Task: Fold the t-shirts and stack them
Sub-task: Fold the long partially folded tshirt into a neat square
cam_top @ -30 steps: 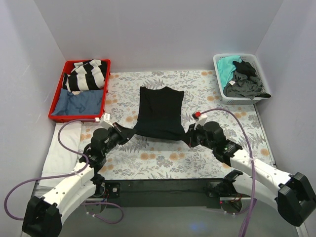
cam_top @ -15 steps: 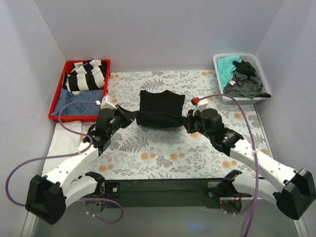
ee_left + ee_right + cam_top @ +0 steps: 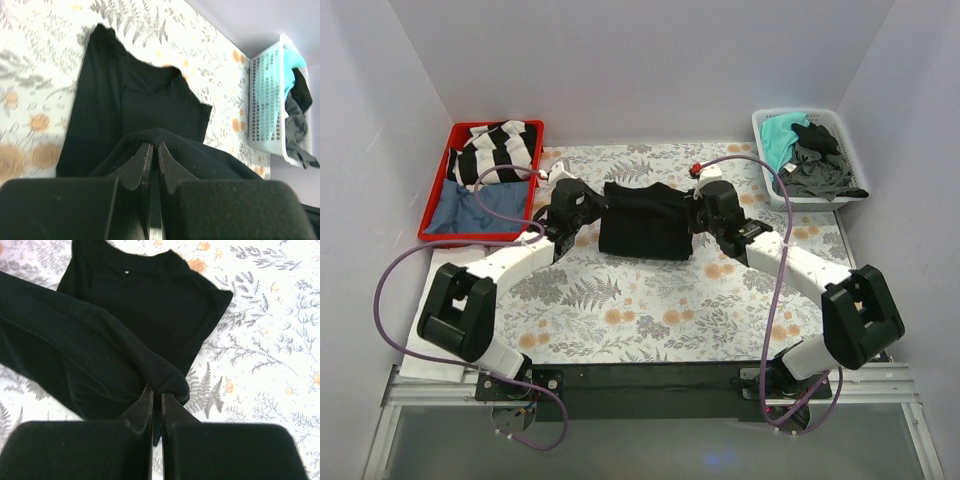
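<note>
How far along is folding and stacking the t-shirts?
Done: a striped shirt and a blue shirt lie in the red tray. In hand: the left gripper and right gripper pinch the black t-shirt, doubled over. Left: stacking it, then the teal shirt and dark grey shirts in the white basket.

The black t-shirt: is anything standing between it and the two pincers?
Nothing visible does. The left pincer and the right pincer are each shut directly on a bunched fold of the black t-shirt, one at each side, with only its cloth between their fingers.
</note>
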{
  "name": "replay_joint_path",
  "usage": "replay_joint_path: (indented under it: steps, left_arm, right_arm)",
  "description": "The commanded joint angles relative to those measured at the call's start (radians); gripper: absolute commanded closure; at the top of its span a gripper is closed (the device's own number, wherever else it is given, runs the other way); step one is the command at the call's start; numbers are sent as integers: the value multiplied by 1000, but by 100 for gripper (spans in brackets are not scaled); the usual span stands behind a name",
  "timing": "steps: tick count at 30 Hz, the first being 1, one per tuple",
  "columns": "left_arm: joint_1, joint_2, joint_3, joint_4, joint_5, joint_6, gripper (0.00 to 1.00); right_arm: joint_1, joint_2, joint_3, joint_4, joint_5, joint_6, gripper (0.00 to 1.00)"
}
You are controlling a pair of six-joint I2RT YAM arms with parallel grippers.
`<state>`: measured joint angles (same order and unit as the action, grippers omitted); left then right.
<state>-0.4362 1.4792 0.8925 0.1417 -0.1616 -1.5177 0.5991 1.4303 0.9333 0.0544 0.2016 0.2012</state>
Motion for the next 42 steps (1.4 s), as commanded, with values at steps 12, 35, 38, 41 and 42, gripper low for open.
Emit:
replay_joint_path:
  steps: [12, 35, 38, 41, 42]
  left_arm:
    - [10, 472, 474, 3, -95, 99, 100]
    - [40, 575, 577, 19, -202, 109, 100]
    - [39, 535, 536, 54, -204, 114, 100]
    - [39, 514, 539, 39, -217, 117, 100]
    - [39, 512, 540, 35, -222, 120, 100]
  right_arm:
    - [-153, 387, 309, 125, -108, -39, 99]
    - [-228, 705, 667, 93, -241, -37, 99]
    - [-228, 710, 674, 93, -258, -29, 99]
    - [-228, 713, 682, 96, -261, -23, 99]
    - [-228, 714, 685, 96, -264, -20, 99]
